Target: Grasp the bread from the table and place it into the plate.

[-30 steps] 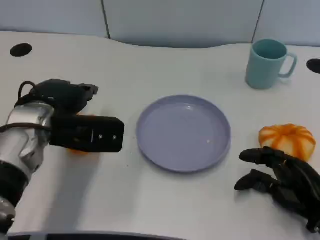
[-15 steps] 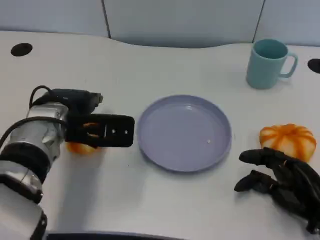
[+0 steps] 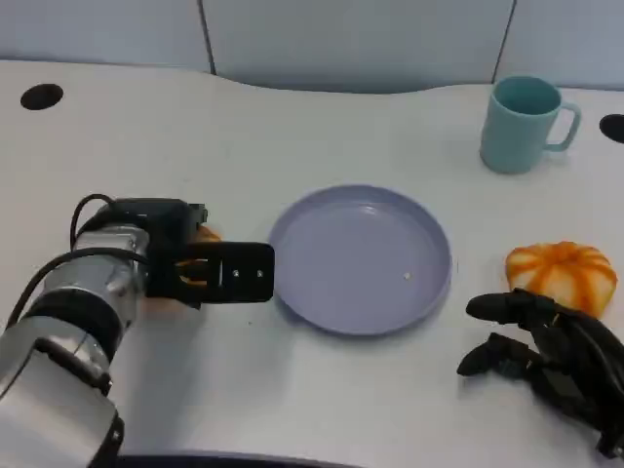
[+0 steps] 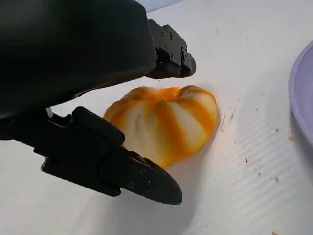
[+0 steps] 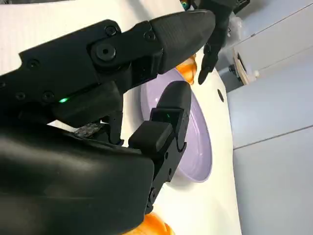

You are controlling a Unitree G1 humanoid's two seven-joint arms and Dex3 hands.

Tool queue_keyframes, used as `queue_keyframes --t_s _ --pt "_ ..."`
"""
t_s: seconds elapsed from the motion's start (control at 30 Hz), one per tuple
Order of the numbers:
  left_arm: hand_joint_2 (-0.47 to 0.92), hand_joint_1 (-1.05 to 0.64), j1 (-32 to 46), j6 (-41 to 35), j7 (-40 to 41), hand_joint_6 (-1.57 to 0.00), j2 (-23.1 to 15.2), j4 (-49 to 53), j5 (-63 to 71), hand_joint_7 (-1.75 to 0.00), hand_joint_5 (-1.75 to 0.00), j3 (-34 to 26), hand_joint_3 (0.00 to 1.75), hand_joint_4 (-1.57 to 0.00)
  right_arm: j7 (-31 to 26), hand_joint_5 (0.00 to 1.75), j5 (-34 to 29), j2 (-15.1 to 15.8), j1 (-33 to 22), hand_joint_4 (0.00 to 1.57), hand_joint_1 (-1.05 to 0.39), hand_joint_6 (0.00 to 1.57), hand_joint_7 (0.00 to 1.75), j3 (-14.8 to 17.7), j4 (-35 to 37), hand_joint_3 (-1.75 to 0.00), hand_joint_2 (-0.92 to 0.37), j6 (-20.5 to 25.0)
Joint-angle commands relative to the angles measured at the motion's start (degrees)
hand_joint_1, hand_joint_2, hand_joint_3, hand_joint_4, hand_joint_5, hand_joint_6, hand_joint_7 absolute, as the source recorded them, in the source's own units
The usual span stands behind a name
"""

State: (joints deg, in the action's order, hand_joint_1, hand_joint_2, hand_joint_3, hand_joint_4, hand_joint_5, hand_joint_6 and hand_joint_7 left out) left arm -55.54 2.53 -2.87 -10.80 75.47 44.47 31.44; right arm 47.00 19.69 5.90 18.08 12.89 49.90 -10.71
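I see the left hand (image 3: 210, 271) lying on the near-left table (image 3: 322, 136), its fingers (image 4: 117, 169) spread either side of an orange-striped bread (image 4: 166, 122) without closing on it; the bread rests on the table just left of the purple plate (image 3: 359, 258). The right hand (image 3: 551, 356) rests at the near right, fingers apart and holding nothing, just near of a second bread (image 3: 562, 272). A teal mug (image 3: 525, 124) stands upright at the far right.
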Motion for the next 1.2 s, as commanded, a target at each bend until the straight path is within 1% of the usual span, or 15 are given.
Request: queue_keyframes --t_s 0.03,0.27,0.4,0.57,0.7,0.8,0.93,1.0,1.1,1.2 --pt "0.69 -0.57 -1.4 -0.8 0.9 -0.19 0.3 1.2 0.0 -0.01 -0.01 0.9 0.00 0.00 -0.3 1.12 -0.2 0.2 -1.2 0.65 -0.41 0.76 0.64 0.0 1.4 -0.09 -0.92 0.6" --pt "0.65 -0.44 -1.6 -2.7 1.8 -0.18 1.3 1.7 -0.6 -0.01 0.00 1.0 0.00 0.00 -0.1 1.08 0.2 0.2 -1.4 0.65 -0.39 0.76 0.63 0.2 1.3 -0.10 -0.92 1.4" --pt "0.66 -0.44 -1.8 -3.3 1.8 -0.17 1.7 1.9 -0.1 0.00 0.00 1.7 0.01 0.00 0.4 1.07 -0.2 0.4 -1.3 0.66 -0.41 0.77 0.62 0.1 1.8 -0.12 -0.92 0.2" --pt "0.66 -0.44 -1.6 -3.0 3.3 -0.17 2.0 1.9 0.2 0.00 0.00 2.3 0.00 0.00 0.7 1.07 0.0 0.4 -1.1 0.66 -0.42 0.78 0.60 0.3 2.4 -0.09 -0.92 0.3" --pt "0.67 -0.44 -1.5 -2.7 3.9 -0.17 2.2 2.0 -0.1 0.00 0.00 2.4 0.01 0.00 0.3 1.08 -0.2 0.4 -1.4 0.66 -0.41 0.79 0.59 0.1 1.4 -0.10 -0.92 0.6" --pt "0.68 -0.42 -1.6 -2.8 3.2 -0.17 2.4 2.2 -0.5 -0.01 0.00 2.2 0.01 0.00 0.1 1.08 -0.4 0.4 -1.3 0.66 -0.42 0.79 0.59 0.0 1.6 -0.10 -0.92 0.3" --pt "0.67 -0.40 -1.1 -2.3 2.6 -0.13 2.2 2.4 -0.9 0.00 0.00 2.0 0.00 0.00 -0.5 1.08 -0.2 -0.1 -0.8 0.66 -0.41 0.80 0.59 0.1 2.0 -0.08 -0.92 0.7" --pt "0.67 -0.40 -0.8 -2.1 2.2 -0.13 2.2 2.6 -0.7 0.00 0.00 2.1 0.00 0.00 0.3 1.08 0.2 -0.4 -0.8 0.66 -0.41 0.80 0.59 0.3 2.4 -0.06 -0.92 0.1" --pt "0.67 -0.40 -0.5 -1.8 1.6 -0.14 2.2 2.8 -0.8 -0.01 -0.01 2.2 0.00 -0.02 0.8 1.08 0.3 -0.5 -0.8 0.67 -0.40 0.79 0.58 0.5 3.2 -0.09 -0.92 -1.3" --pt "0.67 -0.34 -0.2 -1.9 0.9 -0.18 2.4 2.9 -1.1 -0.02 -0.02 1.9 0.00 -0.04 0.5 1.07 0.3 -0.5 -1.2 0.70 -0.41 0.81 0.58 0.3 2.4 -0.06 -0.92 -0.6"
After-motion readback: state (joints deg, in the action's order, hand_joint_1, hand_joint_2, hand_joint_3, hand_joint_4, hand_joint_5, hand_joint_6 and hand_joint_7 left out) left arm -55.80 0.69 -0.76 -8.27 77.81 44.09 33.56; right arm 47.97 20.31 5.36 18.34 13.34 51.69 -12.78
